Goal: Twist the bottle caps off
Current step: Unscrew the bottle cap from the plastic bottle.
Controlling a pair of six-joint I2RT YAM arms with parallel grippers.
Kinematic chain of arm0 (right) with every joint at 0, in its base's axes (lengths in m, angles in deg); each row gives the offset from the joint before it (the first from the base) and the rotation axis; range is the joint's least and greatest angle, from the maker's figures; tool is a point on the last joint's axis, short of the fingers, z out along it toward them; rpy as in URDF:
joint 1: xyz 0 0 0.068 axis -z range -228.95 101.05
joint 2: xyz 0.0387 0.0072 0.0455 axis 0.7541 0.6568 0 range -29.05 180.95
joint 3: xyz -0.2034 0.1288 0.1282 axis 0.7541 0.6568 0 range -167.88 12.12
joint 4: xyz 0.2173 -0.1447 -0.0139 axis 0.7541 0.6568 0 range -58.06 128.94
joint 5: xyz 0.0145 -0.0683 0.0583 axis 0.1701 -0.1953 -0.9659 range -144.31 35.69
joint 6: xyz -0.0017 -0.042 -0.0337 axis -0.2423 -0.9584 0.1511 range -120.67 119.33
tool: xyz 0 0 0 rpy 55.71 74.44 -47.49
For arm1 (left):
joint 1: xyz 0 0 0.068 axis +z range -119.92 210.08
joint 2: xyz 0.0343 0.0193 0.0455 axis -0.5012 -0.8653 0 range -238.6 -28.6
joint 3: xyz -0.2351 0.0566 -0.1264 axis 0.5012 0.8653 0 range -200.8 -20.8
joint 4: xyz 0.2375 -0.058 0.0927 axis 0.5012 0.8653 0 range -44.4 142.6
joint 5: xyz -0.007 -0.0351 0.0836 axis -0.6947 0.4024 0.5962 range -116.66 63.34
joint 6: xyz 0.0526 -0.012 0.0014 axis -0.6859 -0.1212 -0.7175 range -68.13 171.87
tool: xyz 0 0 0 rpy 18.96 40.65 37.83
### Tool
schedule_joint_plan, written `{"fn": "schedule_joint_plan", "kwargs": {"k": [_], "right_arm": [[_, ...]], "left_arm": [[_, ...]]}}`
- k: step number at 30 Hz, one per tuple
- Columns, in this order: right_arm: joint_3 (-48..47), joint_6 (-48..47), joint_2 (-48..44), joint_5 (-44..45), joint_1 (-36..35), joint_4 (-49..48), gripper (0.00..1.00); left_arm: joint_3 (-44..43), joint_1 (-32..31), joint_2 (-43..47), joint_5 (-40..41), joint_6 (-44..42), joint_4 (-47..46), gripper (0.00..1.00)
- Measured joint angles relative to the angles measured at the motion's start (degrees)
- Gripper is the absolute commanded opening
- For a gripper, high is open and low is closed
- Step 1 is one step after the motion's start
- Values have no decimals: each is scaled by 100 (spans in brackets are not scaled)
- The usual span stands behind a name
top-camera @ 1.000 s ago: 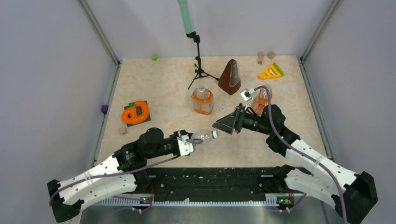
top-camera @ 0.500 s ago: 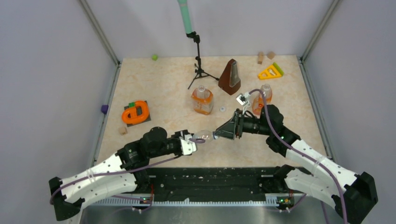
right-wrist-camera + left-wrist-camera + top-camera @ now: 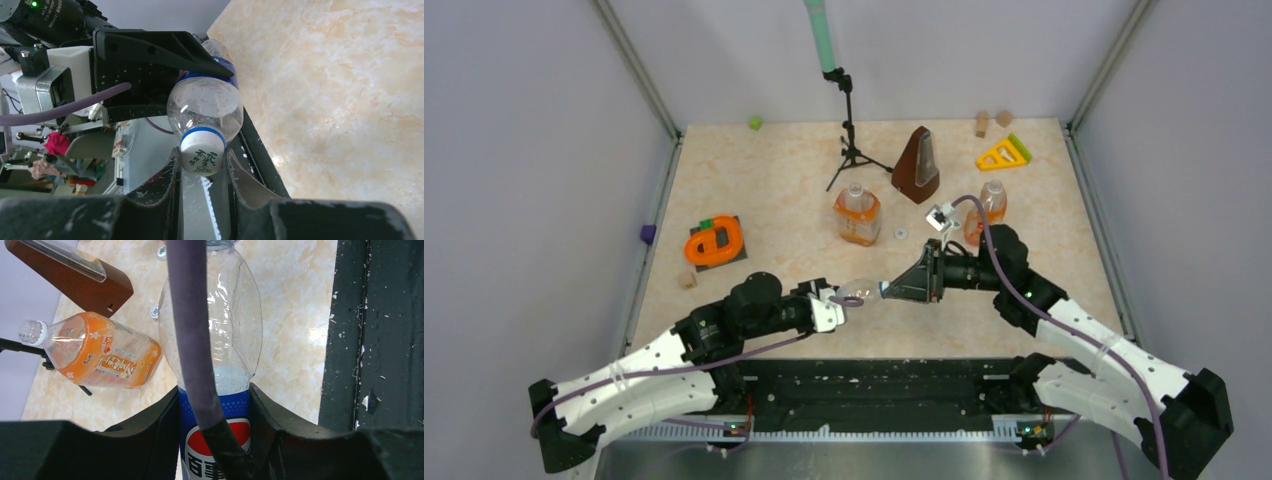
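A clear bottle (image 3: 860, 290) with a blue label (image 3: 220, 407) is held lying level above the table's near part, with my left gripper (image 3: 834, 300) (image 3: 214, 390) shut on its labelled body. Its white cap (image 3: 202, 157) points right and sits between the pads of my right gripper (image 3: 886, 290) (image 3: 202, 161), which is shut on it. The squat orange bottle (image 3: 857, 215) (image 3: 102, 352) stands mid-table with a bare threaded neck. A slim orange bottle (image 3: 991, 205) stands behind my right arm. One loose white cap (image 3: 900, 233) lies on the table beside the squat bottle.
A brown metronome (image 3: 918, 165) and a black tripod stand (image 3: 849, 130) stand at the back. An orange ring on a dark tile (image 3: 715, 242) lies at the left. A yellow triangle (image 3: 1003, 154) and wooden blocks (image 3: 982, 123) sit back right. The black base rail (image 3: 874, 385) runs along the near edge.
My right gripper moved toward the near edge onto the clear bottle's cap and closed on it. The left arm held the bottle in place; its grip is unchanged.
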Motion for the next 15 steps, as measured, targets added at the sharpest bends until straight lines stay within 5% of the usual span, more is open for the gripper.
{"fn": "schedule_joint_plan", "kwargs": {"k": [1,7,15], "right_arm": [[-7,-17,0,-2,0,20,0],[-129,-555,-2,-68,-15,175,0],[-1165,-2511,205,264,-509,1174,0]], "left_arm": [[0,0,0,0,0,9,0],[-44,-4,-24,-11,254,74,0],[-555,98,-319,-63,745,468,0]]}}
